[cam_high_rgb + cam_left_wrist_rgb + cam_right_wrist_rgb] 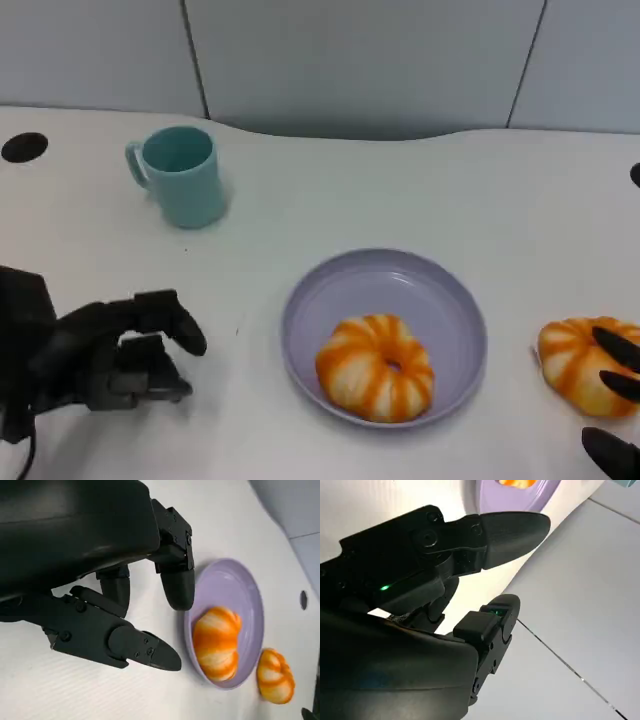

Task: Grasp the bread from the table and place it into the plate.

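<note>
An orange-and-white striped bread (376,367) (217,641) lies in the lilac plate (400,280) (230,585) at the table's front centre. A second such bread (572,364) (274,676) sits on the table just right of the plate. My right hand (615,400) (445,580) is at the bread's right side; its black fingertips (617,348) overlap the bread, spread apart, with nothing between them in the right wrist view. My left hand (110,355) (115,580) is held above the table left of the plate, fingers apart and holding nothing.
A teal mug (181,175) stands at the back left. Black round holes (25,147) mark the tabletop at the far left and right edges. The table's curved far edge meets a grey panelled wall (580,605).
</note>
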You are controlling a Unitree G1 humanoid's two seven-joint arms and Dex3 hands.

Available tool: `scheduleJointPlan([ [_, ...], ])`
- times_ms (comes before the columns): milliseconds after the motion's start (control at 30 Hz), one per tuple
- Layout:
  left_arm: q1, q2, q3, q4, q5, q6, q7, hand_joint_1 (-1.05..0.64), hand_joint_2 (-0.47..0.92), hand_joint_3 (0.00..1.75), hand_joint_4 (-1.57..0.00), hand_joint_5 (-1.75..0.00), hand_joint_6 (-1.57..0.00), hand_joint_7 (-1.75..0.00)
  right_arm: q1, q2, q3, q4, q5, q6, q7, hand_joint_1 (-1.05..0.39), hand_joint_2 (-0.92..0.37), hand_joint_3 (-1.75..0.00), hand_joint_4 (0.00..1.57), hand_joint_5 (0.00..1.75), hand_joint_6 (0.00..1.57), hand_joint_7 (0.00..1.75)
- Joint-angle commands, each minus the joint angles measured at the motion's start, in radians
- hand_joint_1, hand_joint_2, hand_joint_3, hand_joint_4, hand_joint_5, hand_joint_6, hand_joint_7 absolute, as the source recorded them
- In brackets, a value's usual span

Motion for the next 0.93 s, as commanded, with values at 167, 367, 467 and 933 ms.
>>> scheduleJointPlan([
  [167, 0.043, 0.010, -0.028, -0.049, 0.056, 0.124, 0.079, -0.38, 0.86, 0.02, -0.54, -1.75, -0.39, -1.75, 0.000, -0.021, -0.015, 0.006, 0.009, -0.003, 0.006, -0.38, -0.92, -0.31, 0.91, 0.08, 0.65, 0.00],
  [367, 0.059, 0.000, -0.053, -0.096, 0.100, 0.117, 0.160, -0.33, 0.88, 0.04, -0.73, -1.75, -0.53, -1.75, -0.012, -0.029, -0.017, 0.028, 0.013, -0.014, 0.004, -0.39, -0.92, -0.31, 0.92, 0.09, 0.66, 0.00],
  [467, 0.055, 0.001, -0.070, -0.095, 0.117, 0.098, 0.169, -0.34, 0.88, 0.04, -0.77, -1.75, -0.56, -1.75, -0.020, -0.036, -0.021, 0.047, 0.017, -0.030, 0.001, -0.39, -0.92, -0.31, 0.92, 0.09, 0.66, 0.01],
  [933, 0.028, 0.000, -0.089, -0.053, 0.139, 0.051, 0.178, -0.29, 0.86, 0.03, -0.78, -1.75, -0.59, -1.75, -0.028, -0.044, -0.024, 0.066, 0.031, -0.049, 0.007, -0.37, -0.92, -0.31, 0.92, 0.09, 0.67, 0.01],
])
